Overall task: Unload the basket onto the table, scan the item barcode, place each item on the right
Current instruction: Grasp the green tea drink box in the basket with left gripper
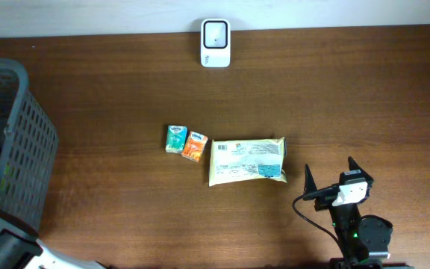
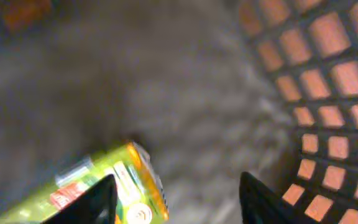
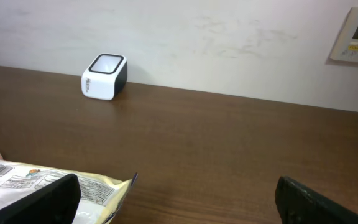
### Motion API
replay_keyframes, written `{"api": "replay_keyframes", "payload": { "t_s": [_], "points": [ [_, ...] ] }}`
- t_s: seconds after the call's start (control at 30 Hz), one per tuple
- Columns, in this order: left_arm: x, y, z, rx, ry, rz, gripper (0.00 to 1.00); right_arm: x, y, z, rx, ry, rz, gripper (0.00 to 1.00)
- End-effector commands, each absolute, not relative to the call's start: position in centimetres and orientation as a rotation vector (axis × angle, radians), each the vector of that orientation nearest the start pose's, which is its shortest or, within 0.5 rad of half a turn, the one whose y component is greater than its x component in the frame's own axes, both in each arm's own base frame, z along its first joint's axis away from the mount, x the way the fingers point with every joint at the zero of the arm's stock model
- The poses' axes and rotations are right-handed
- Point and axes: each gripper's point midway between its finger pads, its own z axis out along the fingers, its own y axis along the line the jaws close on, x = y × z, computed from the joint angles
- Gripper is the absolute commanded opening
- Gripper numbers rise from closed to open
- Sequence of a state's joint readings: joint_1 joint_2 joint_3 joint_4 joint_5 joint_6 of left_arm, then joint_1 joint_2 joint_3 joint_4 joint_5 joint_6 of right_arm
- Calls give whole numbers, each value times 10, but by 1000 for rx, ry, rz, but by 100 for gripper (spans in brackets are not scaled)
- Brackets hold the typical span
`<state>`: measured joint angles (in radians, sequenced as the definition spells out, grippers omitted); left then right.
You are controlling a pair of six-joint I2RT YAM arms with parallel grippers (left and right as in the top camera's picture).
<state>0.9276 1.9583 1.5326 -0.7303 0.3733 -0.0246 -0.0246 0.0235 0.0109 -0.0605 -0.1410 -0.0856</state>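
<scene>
At the left edge of the overhead frame stands the grey mesh basket (image 1: pixel 21 127), and the left arm (image 1: pixel 6 250) reaches toward it from the lower-left corner. Its wrist camera looks inside, and the picture is blurred. There we see the left gripper (image 2: pixel 176 205) with its fingers (image 2: pixel 95 202) parted over the basket floor. A yellow-green carton (image 2: pixel 123 183) lies in the lower left of that frame, just behind one finger and only partly in the gap. We judge it is not yet clamped, though the blur leaves contact uncertain.

In the middle of the brown table (image 1: pixel 110 67) a teal pack (image 1: pixel 175 139) and an orange pack (image 1: pixel 195 146) sit touching. Just right of them lies a snack packet (image 1: pixel 247 160), printed side up. The white scanner (image 1: pixel 216 43) waits at the top centre, well apart from every item.

At the lower right the right gripper (image 1: pixel 331 173) stands wide open and empty — near the packet's corner, touching nothing.

As we read it, the scan has not happened. No item is at the scanner window, and the carton — the likely item — is down in the basket. What is left is to grasp it, lift it out, carry it across and turn its barcode to the scanner.
</scene>
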Motion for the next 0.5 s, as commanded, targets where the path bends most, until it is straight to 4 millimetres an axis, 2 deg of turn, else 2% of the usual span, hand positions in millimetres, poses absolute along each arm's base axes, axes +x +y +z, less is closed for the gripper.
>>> {"api": "replay_keyframes", "payload": {
  "t_s": [0.0, 0.03, 0.1, 0.2, 0.27, 0.3, 0.37, 0.47],
  "points": [
    [301, 355, 128, -942, 2500, 147, 88, 246, 20, 156, -166, 1640, 42, 99],
    [273, 361, 120, -897, 2651, 314, 93, 246, 20, 156, -166, 1640, 42, 99],
    [235, 370, 108, -933, 2779, 498, 100, 246, 20, 156, -166, 1640, 42, 99],
    [207, 363, 83, -749, 2939, 462, 99, 246, 20, 156, -166, 1640, 42, 99],
    [199, 357, 73, -574, 3020, 429, 100, 246, 20, 156, -166, 1640, 42, 99],
    [205, 355, 72, -546, 3000, 394, 100, 246, 20, 156, -166, 1640, 42, 99],
    [216, 351, 70, -526, 2958, 324, 100, 246, 20, 156, -166, 1640, 42, 99],
    [209, 339, 51, -530, 2996, 268, 93, 246, 20, 156, -166, 1640, 42, 99]
  ]
}}
